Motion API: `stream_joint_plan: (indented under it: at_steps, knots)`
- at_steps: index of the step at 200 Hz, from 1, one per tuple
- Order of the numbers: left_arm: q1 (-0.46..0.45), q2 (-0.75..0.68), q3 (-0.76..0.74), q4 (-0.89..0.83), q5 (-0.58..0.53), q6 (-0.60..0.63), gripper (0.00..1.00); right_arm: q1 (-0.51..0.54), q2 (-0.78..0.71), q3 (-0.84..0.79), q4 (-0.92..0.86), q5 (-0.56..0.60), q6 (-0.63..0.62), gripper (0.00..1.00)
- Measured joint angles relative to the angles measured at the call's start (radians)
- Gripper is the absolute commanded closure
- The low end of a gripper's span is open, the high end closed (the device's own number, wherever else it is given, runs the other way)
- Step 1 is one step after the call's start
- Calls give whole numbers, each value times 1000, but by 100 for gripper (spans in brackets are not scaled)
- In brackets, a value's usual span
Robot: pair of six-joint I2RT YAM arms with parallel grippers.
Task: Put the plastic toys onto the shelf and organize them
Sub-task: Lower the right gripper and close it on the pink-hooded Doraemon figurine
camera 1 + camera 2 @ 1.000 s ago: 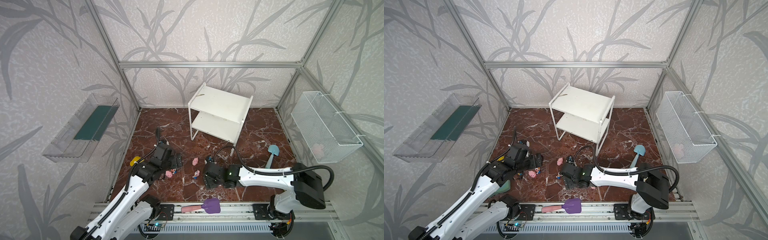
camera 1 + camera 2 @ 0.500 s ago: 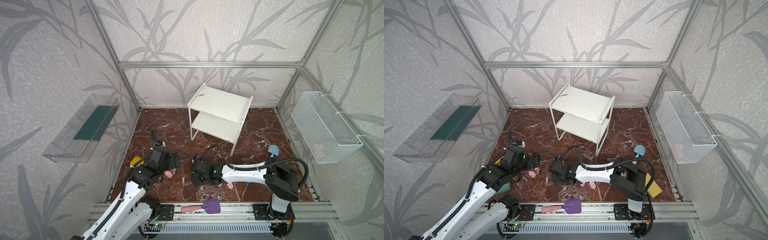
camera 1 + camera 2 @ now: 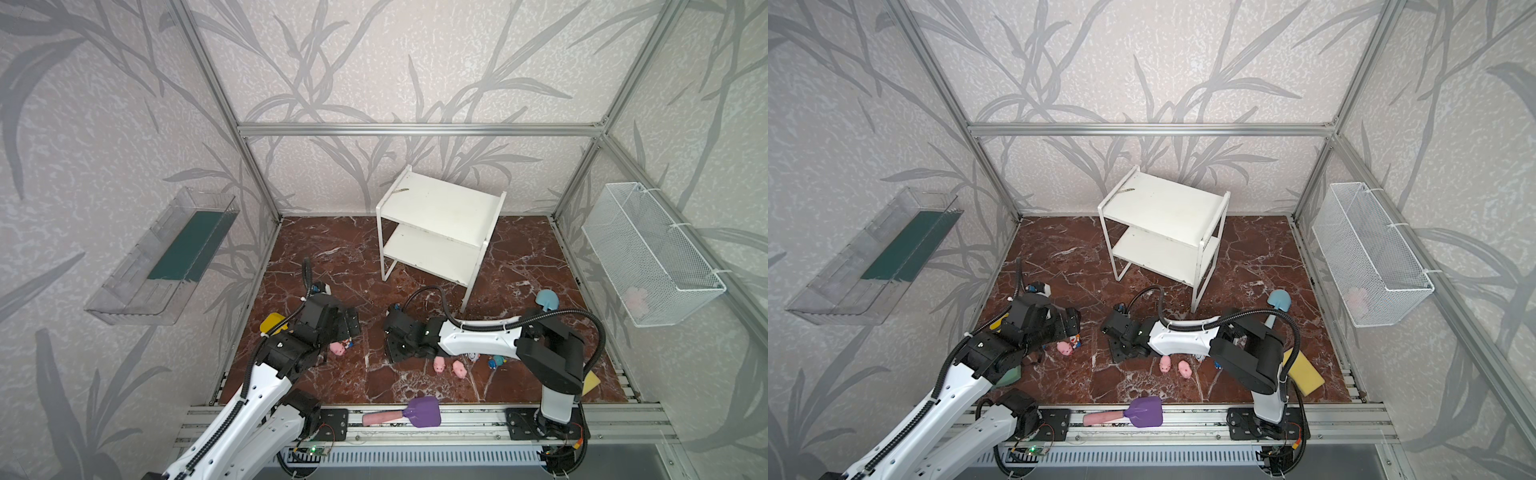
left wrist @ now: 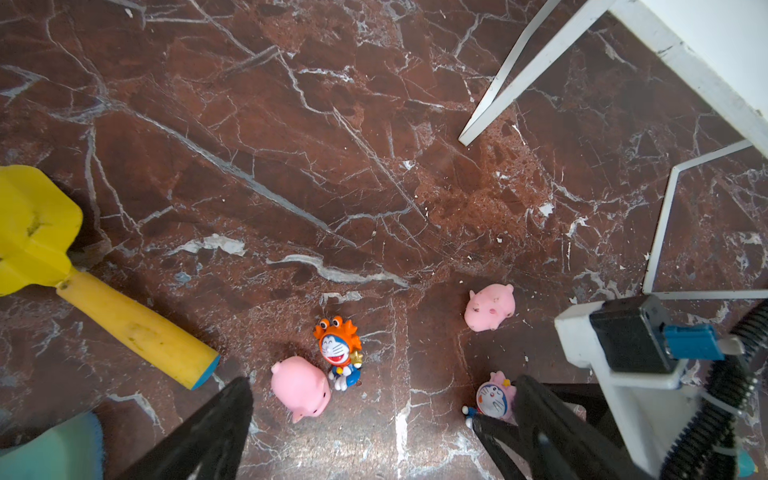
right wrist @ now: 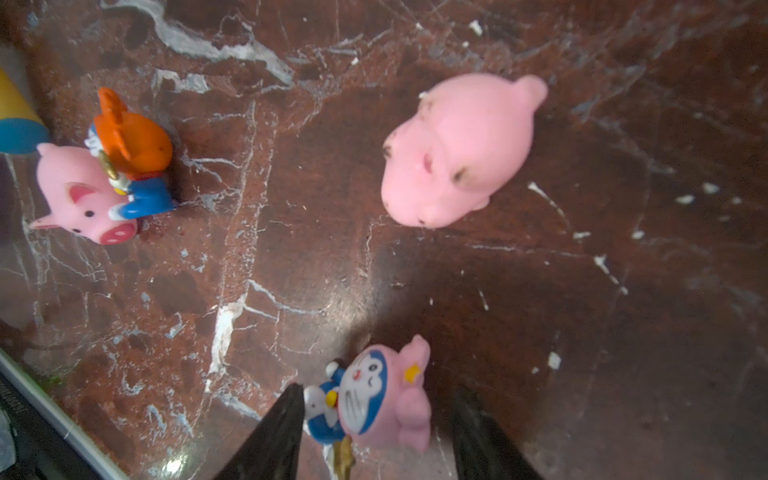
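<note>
At the far left, only the left wrist view shows most of the yellow plastic toy shovel [image 4: 83, 286] and a corner of the green sponge [image 4: 50, 449]; in both top views the left arm covers most of them. That arm rises from the front rail, bends at the elbow and points the left gripper [image 4: 382, 384] down at the red marble floor [image 4: 291, 145], fingers spread fully wide and holding nothing. Just ahead of them a small pink rubber pig [image 4: 300, 388] touches the blue-and-white figurine in an orange crab hat [image 4: 338, 353]; both top views give this pair only as coloured specks. Further right, the wrist views show a second pink pig [image 5: 457, 153] and the blue-and-white figurine in a pink hat [image 5: 374, 399], both hidden beneath the right arm in the top views. The right gripper [image 5: 376, 392] stands partly open astride this figurine, one finger [image 5: 282, 428] at its feet, the other [image 5: 478, 432] clear of the hat, so nothing is clamped. The right arm lies low, its white forearm stretched from the front-right base leftward to mid-floor. Only the top views show a third pink pig [image 3: 438, 365] and a fourth pink pig [image 3: 458, 368] just in front of that forearm; the small white two-tier shelf [image 3: 440, 216] stands at the back, well apart from every toy, with the white wire basket [image 3: 648, 257] on the right wall
</note>
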Motion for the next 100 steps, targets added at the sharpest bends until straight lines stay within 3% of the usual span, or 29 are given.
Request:
stream_joint_plan:
  at_steps: [100]
  knots:
    - [0, -7, -11, 16, 9, -7, 1, -15, 32, 19, 3, -5, -28, 66]
